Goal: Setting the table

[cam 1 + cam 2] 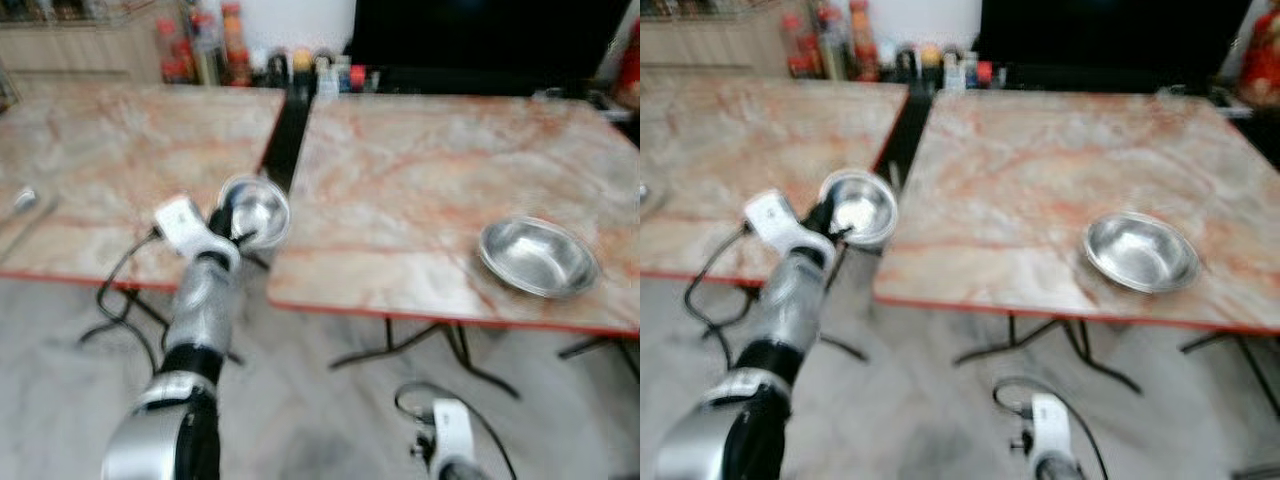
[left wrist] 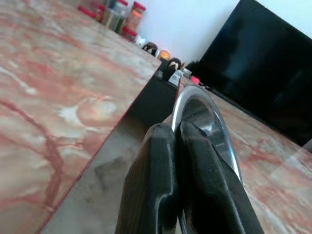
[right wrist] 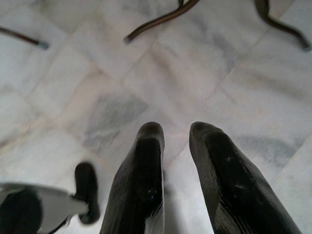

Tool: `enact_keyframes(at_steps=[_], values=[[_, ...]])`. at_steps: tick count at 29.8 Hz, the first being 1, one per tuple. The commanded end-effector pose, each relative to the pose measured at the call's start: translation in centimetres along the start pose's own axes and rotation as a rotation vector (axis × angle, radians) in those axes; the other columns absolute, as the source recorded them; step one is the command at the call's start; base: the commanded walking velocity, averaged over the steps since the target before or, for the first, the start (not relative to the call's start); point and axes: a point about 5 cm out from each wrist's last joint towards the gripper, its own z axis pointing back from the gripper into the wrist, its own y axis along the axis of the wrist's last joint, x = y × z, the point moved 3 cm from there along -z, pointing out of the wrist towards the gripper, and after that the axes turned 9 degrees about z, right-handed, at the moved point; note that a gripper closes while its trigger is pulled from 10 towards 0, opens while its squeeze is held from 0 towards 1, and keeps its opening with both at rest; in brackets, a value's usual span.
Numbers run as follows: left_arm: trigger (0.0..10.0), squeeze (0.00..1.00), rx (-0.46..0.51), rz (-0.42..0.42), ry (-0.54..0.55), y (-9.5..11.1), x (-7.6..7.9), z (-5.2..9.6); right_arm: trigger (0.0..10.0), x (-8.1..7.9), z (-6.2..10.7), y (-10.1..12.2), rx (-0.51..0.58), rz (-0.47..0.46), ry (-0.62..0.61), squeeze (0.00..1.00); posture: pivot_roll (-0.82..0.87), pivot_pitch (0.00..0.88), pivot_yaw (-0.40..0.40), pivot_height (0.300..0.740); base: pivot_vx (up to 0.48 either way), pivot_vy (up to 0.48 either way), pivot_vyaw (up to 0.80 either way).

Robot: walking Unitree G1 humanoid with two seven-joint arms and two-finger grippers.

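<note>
Head camera first, and it is blurred: my left gripper (image 1: 232, 222) holds a small round steel bowl (image 1: 255, 210) by its rim, above the dark gap between the two marble-patterned tables with red edging, the left-hand one (image 1: 110, 160) and the right-hand one (image 1: 440, 170). A second, wider shallow steel bowl (image 1: 538, 257) already sits near the middle of the front edge of the right-hand table. A row of bottles and jars (image 1: 250, 62) stands along the back, beside a black screen (image 1: 480, 40).

Left wrist camera: the two black fingers (image 2: 161, 185) are pressed together on the bowl's rim, and the bowl stands nearly on edge. I judge the step in hand to be carrying this bowl to a place setting. To do it well I would level the bowl before lowering, get it fully over a tabletop rather than the gap, and let go only once the base is flat on the marble.

Right wrist camera: my right gripper (image 3: 173, 146) hangs idle, fingers apart, pointing at the pale tiled floor (image 3: 97, 63) by the table legs.
</note>
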Motion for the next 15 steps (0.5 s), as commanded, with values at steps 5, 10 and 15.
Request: enact_keyframes(at_steps=[5, 10, 15], values=[[10.0, 0.0, 0.022, 0.007, -0.036, 0.35, 1.3, -0.23, 10.0, 0.92, 0.01, 0.41, 0.013, 0.027, -0.025, 0.0, 0.0, 0.0, 0.02, 0.74, 0.0, -0.407, 0.0], [10.0, 0.0, 0.029, 0.003, -0.048, 0.56, 1.55, -0.31, 10.0, 1.08, 0.02, 0.4, 0.01, 0.028, -0.029, 0.0, 0.0, 0.0, 0.019, 0.74, 0.0, -0.405, 0.66], [10.0, 0.0, 0.031, 0.002, -0.052, 0.58, 1.63, -0.31, 10.0, 1.13, 0.02, 0.33, 0.003, 0.014, -0.032, 0.0, 0.0, 0.0, 0.019, 0.74, 0.0, -0.405, 0.45]])
